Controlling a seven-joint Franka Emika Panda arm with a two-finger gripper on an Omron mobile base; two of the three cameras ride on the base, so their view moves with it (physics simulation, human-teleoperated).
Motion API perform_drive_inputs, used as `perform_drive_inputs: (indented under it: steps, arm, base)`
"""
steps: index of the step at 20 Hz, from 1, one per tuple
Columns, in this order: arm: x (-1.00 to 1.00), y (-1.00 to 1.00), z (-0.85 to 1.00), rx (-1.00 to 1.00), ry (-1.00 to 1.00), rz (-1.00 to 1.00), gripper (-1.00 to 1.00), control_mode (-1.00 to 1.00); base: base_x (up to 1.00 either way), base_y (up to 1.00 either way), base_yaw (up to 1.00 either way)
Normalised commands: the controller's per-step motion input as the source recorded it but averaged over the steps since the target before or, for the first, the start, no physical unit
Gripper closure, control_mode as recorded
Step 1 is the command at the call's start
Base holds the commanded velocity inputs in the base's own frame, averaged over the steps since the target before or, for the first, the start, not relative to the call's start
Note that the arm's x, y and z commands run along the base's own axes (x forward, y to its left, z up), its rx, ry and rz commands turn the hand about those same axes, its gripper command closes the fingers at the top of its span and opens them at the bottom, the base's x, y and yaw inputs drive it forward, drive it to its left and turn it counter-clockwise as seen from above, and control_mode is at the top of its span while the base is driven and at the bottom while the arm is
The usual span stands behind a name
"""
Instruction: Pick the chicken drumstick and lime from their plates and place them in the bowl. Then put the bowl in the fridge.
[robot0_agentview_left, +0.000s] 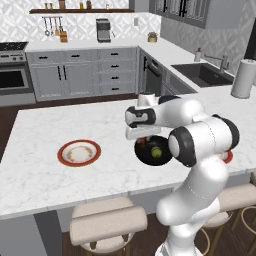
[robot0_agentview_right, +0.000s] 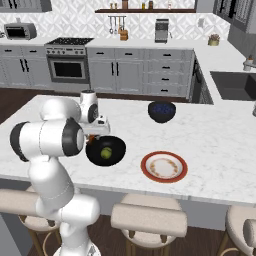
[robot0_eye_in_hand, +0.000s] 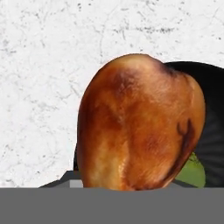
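Observation:
The orange-brown chicken drumstick (robot0_eye_in_hand: 140, 127) looms right in front of the hand camera and hides the fingertips. My gripper (robot0_agentview_left: 142, 141) (robot0_agentview_right: 93, 137) is shut on it, just above the far-left rim of the black bowl (robot0_agentview_left: 146, 157) (robot0_agentview_right: 118, 148) (robot0_eye_in_hand: 215, 127). The green lime (robot0_agentview_left: 156, 152) (robot0_agentview_right: 106, 153) (robot0_eye_in_hand: 193, 173) lies inside the bowl. One red-rimmed plate (robot0_agentview_left: 78, 152) stands bare on the island to the left of the bowl. The other plate (robot0_agentview_right: 163, 166) lies bare to the bowl's right, and in the left base view my arm covers most of it. The fridge is out of view.
A smaller dark blue bowl (robot0_agentview_right: 161, 111) stands on the island beyond the black bowl. Padded stools (robot0_agentview_left: 107, 224) (robot0_agentview_right: 148, 219) line the island's near edge. At the far right are a sink (robot0_agentview_left: 202, 74) and a paper towel roll (robot0_agentview_left: 243, 78).

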Motion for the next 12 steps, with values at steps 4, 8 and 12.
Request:
perform_drive_inputs:
  steps: [4, 8, 12]
  arm:
    - [0.27, -0.31, -0.18, 0.0, 0.0, 0.0, 1.0, -1.0]
    - [0.02, 0.0, -0.45, 0.01, -0.01, -0.02, 1.0, -1.0]
    - [0.0, 0.0, -0.39, 0.01, -0.03, -0.05, 1.0, -1.0]
  base:
    - [0.0, 0.0, 0.0]
    - [0.0, 0.0, 0.0]
    - [0.0, 0.0, 0.0]
